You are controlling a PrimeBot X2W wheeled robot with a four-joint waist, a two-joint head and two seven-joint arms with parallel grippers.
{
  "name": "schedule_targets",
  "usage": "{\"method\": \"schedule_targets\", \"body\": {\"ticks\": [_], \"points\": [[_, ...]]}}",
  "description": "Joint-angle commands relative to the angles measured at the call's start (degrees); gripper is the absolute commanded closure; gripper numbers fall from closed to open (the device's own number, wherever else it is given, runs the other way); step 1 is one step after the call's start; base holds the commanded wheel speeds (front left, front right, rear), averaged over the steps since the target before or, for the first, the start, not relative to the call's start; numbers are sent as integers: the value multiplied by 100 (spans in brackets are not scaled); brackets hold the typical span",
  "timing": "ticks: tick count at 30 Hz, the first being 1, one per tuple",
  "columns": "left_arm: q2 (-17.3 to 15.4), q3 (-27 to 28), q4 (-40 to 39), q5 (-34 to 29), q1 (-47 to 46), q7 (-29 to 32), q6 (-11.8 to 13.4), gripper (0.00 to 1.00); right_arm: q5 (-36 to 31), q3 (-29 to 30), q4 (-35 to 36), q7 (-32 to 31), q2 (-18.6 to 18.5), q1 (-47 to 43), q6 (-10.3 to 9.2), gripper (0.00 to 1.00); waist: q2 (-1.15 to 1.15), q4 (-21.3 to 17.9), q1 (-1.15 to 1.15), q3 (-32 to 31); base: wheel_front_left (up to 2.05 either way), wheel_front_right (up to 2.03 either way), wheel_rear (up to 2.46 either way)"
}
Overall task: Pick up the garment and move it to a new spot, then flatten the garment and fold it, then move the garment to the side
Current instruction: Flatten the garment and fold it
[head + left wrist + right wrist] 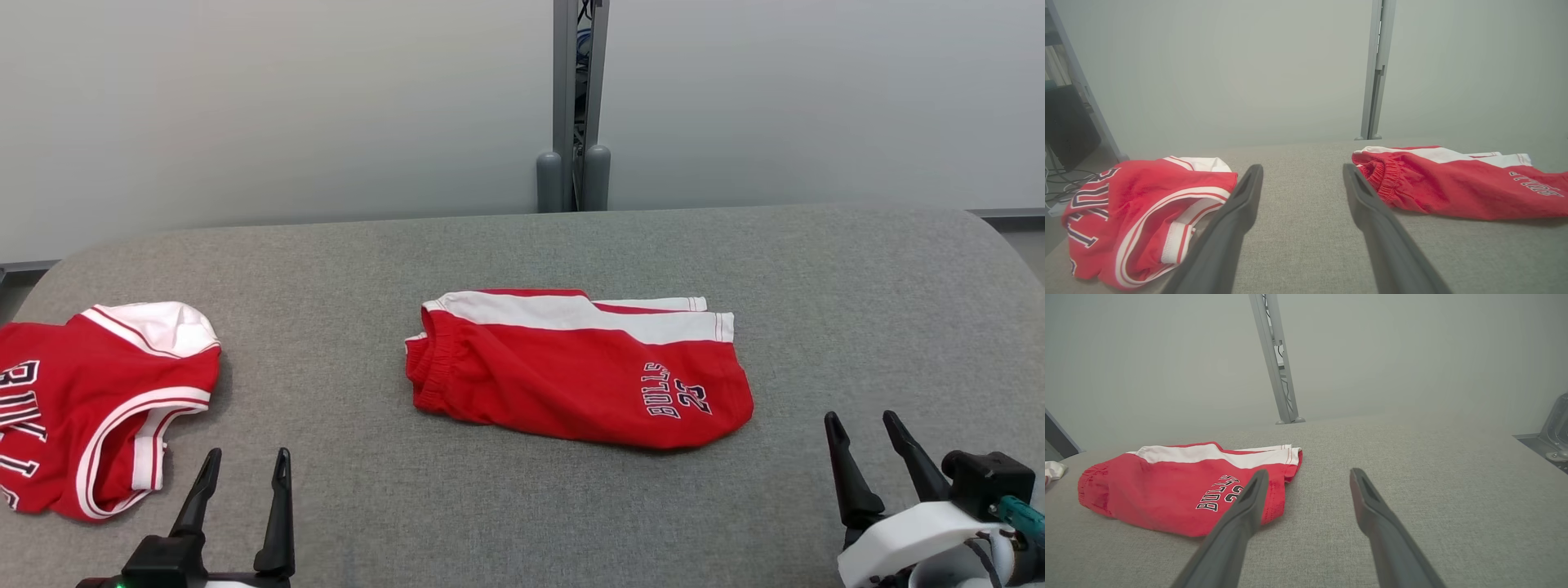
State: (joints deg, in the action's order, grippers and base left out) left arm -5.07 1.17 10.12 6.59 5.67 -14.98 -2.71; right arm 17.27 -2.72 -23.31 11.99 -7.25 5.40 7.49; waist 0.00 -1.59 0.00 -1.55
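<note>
My head camera sits high, tilted forward and down over the grey table [522,253]. It's far enough back to catch both side edges and the wall [245,106] behind. Left gripper [247,453] pokes in at lower left, right gripper [860,418] at lower right. Left wrist camera rides low, close to the table, facing the wall past the left gripper, with the jersey [1139,212] on its left and the shorts [1453,183] on its right. Right wrist camera has the same low, near-level angle, rolled a bit so the grey post [1276,359] leans; shorts sit on its left. All three views share shorts, post and wall. Head and left wrist share the jersey.
</note>
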Motion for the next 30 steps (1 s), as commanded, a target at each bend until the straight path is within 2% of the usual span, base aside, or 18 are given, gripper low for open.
{"method": "schedule_targets", "body": {"ticks": [1,8,20,30], "points": [[-20,3,-22,11,-30,-19,35,0,14,-5,-1,-33,-16,37,1,0,0,0,0,5,0,0,0],[25,-144,-114,-23,-127,-20,87,0,330,-304,-555,-331,-156,607,0,0,0,59,0,68,0,0,0],[81,-423,-160,-55,-404,-20,55,0,1040,-840,-2494,-793,-165,2017,1,0,0,476,0,459,0,0,0],[119,-666,-94,-78,-770,-20,-19,0,1318,-1143,-3935,-984,-253,3102,1,0,0,910,0,914,0,0,0]]}}
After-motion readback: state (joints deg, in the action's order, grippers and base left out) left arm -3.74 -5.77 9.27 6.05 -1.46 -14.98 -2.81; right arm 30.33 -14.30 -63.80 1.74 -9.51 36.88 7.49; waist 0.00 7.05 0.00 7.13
